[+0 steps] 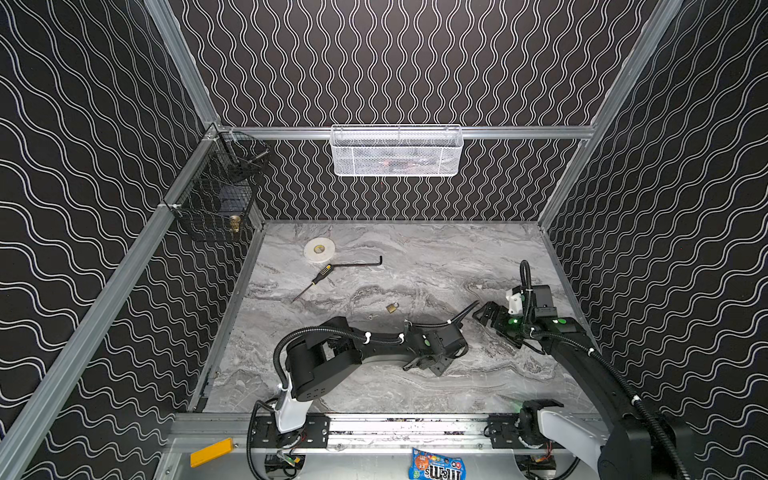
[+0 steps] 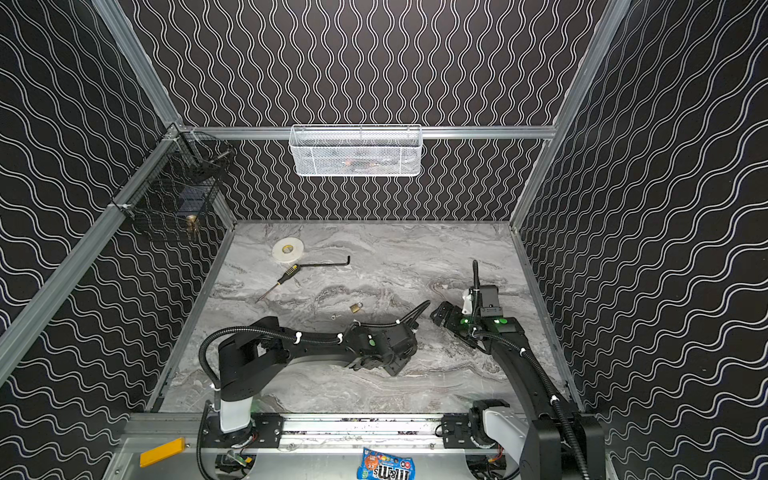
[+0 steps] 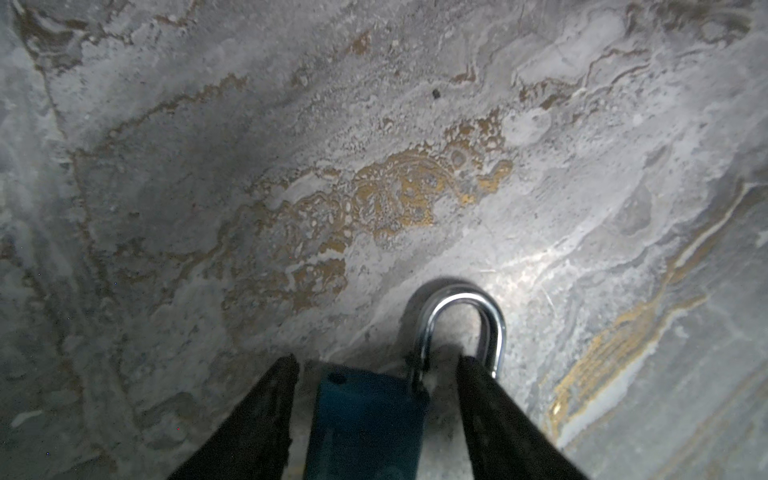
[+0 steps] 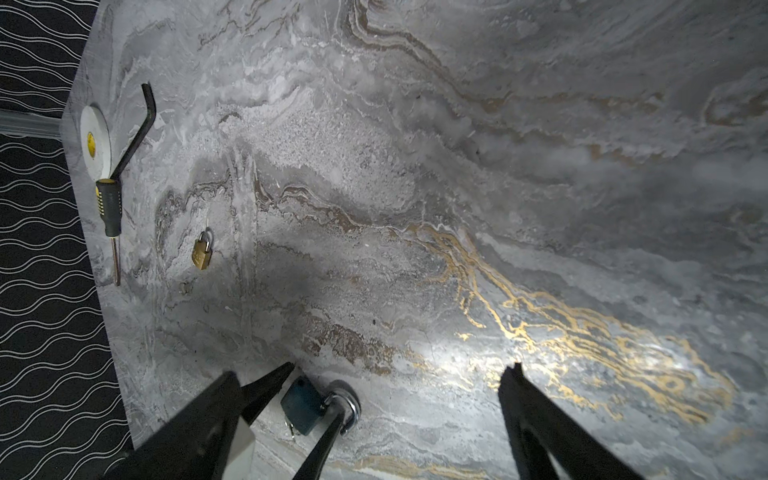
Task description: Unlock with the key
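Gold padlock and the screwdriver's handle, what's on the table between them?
Nothing, just bare marble table. The right wrist view shows it between the gold padlock and the screwdriver; a tiny silvery bit lies off to the side.

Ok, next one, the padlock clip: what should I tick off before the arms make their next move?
1. Blue padlock shackle open: ok. One leg sits outside the body and its hole is empty.
2. Left gripper clear of the padlock body: ok. The jaws are apart, with a gap on each side.
3. Right gripper open and empty: ok.
4. Key in the keyway: cannot tell. Only a small metal bit shows at the body's far end.
5. Brass padlock out of the way: ok. It lies apart from both arms.
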